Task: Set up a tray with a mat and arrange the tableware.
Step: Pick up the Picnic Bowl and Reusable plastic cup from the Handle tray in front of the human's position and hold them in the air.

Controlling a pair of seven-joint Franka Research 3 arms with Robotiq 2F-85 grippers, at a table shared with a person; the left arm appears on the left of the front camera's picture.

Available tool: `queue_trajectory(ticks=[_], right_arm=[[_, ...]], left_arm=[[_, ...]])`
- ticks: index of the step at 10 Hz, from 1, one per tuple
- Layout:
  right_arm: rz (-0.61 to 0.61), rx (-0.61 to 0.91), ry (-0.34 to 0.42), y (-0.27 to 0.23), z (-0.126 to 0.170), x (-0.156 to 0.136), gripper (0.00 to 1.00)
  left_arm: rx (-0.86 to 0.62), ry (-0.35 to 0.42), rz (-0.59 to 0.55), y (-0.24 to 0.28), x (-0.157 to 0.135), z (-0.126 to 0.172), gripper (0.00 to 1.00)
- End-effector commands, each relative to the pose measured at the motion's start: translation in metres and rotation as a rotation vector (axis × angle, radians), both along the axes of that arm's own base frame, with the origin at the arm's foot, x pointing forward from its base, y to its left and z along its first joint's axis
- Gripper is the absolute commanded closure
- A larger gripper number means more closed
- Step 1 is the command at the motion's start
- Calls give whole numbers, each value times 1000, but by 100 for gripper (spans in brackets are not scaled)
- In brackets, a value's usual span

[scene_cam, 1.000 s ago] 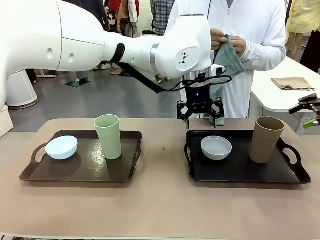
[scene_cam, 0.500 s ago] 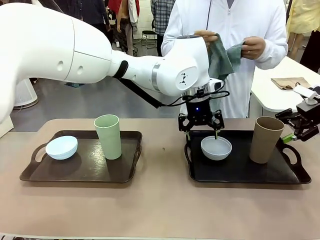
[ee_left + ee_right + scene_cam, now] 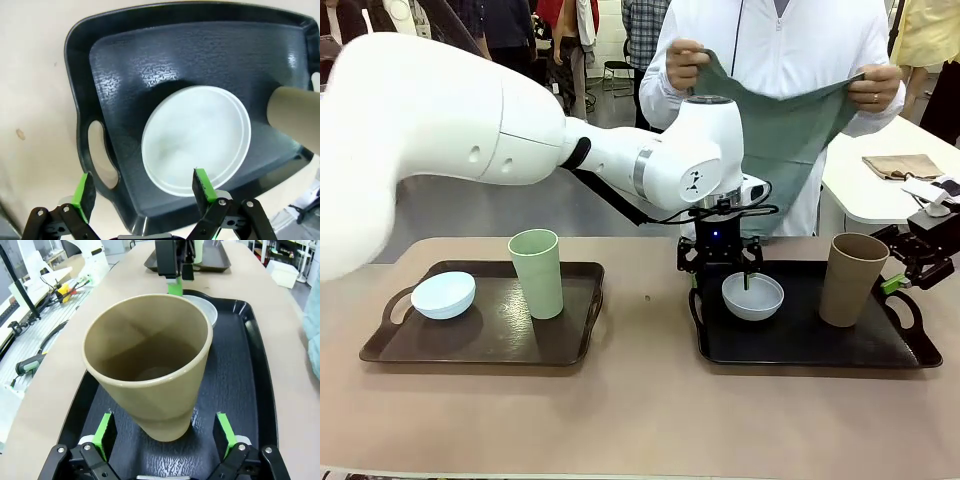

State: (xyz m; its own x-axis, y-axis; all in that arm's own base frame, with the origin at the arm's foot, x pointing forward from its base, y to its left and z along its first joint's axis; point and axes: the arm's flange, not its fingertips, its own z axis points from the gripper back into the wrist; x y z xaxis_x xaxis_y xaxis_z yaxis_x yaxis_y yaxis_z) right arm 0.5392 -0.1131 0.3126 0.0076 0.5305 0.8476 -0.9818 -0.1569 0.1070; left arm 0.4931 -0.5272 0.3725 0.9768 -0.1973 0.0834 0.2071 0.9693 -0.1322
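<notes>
Left gripper (image 3: pixel 144 189) open, empty, astride rim of greyish-white bowl (image 3: pixel 196 137) in black tray (image 3: pixel 150 50): likely light, stiff, slick; pinch rim. Right gripper (image 3: pixel 164 432) open, empty, facing brown tumbler (image 3: pixel 150 365).

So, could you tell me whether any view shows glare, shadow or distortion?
Front view: sheen on the dark brown tray; left wrist view: the black tray looks bowed, greyish-white bowl shadows it; right wrist view: the brown tumbler looms oversized.

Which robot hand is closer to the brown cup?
The right. The right gripper sits just beside the brown cup, fingers open toward it. The left gripper hangs over the greyish white bowl, further along the same tray.
</notes>
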Motion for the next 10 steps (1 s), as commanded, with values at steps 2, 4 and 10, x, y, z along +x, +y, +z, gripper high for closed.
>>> queue_trajectory(ticks=[2,4,10], right_arm=[[-22,-17,59,21,-11,-2,0],[-13,-23,84,25,-14,-4,0],[54,-8,53,47,-21,-8,0]], left_arm=[[1,-47,23,-17,10,-2,0],[8,-45,32,-22,14,-2,0],[-8,15,62,-27,24,-16,0]])
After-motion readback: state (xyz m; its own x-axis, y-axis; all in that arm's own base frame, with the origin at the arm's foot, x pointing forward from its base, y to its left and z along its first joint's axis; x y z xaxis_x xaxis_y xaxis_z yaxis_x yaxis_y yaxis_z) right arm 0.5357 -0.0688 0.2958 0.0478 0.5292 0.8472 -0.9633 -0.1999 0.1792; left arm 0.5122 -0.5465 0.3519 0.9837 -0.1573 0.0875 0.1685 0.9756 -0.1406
